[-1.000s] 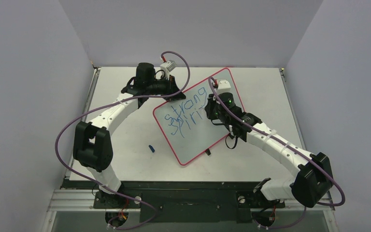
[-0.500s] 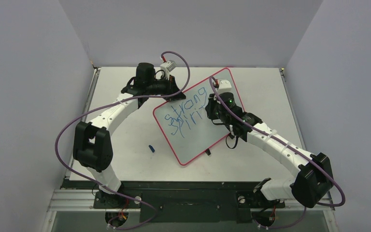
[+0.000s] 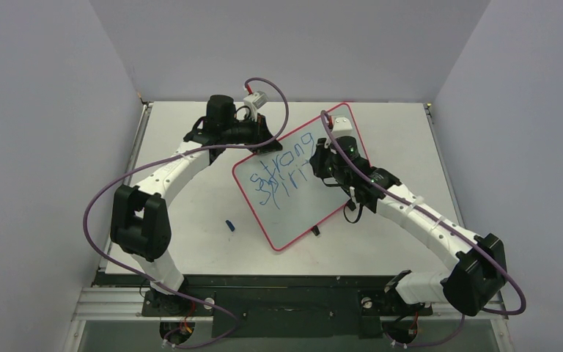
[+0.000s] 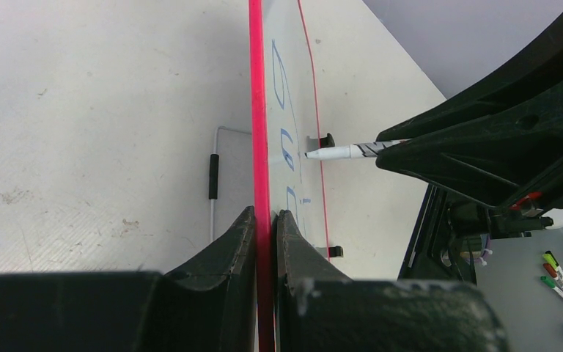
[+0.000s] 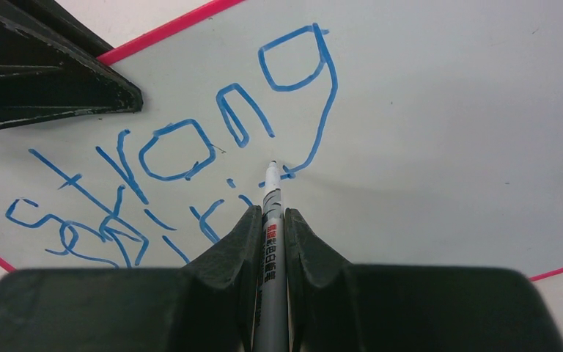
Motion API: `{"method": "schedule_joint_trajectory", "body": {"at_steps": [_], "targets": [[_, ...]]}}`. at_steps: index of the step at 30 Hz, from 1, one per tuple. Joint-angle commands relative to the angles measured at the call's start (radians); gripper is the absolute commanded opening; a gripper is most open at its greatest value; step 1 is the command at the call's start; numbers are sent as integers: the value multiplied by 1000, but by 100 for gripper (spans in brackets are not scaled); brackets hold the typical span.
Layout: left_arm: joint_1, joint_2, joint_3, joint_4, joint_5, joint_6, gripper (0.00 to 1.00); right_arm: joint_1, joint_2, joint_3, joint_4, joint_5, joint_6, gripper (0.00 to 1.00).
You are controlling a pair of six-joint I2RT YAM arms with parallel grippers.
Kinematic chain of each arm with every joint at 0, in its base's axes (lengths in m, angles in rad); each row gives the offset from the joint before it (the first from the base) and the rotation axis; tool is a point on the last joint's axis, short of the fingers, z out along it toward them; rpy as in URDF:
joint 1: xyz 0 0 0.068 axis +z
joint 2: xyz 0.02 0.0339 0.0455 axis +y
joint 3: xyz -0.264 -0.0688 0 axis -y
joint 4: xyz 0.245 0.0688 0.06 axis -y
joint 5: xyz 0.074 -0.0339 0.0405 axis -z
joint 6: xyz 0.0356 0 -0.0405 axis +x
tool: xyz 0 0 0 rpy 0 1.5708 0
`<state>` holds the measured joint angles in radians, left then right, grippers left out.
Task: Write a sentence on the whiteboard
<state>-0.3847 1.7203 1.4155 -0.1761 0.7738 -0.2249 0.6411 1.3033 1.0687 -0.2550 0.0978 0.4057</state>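
Right pincer is pressed tight on a marker, whose tip is just off the whiteboard, beside the tail of the g. Left pincer pinches the board's red rim at its far left edge, which should steady it.

The board sits in the middle of the counter, turned askew between the two arms. Of the sentence, "strong" stands whole on the first line. Beneath it the blue letters read "spiri", the last letter, a t, begun by the marker tip. No third line shows.

By my reckoning the job is roughly halfway: the second word needs finishing, and whatever follows is left to write. A small blue thing, perhaps a cap, lies on the counter near the board's left corner.
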Motion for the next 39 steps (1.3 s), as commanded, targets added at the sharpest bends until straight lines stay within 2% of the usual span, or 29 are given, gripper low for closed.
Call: {"method": "schedule_joint_trajectory", "body": {"at_steps": [1,16,39], "targets": [[-20,-50,0,33,21,84,0,1,-15,60,20,-11,11,0],[-24,-53,-1,29,18,89,0,1,46,45,49,-19,20,0],[-25,-61,1,24,14,94,0,12,-47,-141,48,-4,46,0]]}}
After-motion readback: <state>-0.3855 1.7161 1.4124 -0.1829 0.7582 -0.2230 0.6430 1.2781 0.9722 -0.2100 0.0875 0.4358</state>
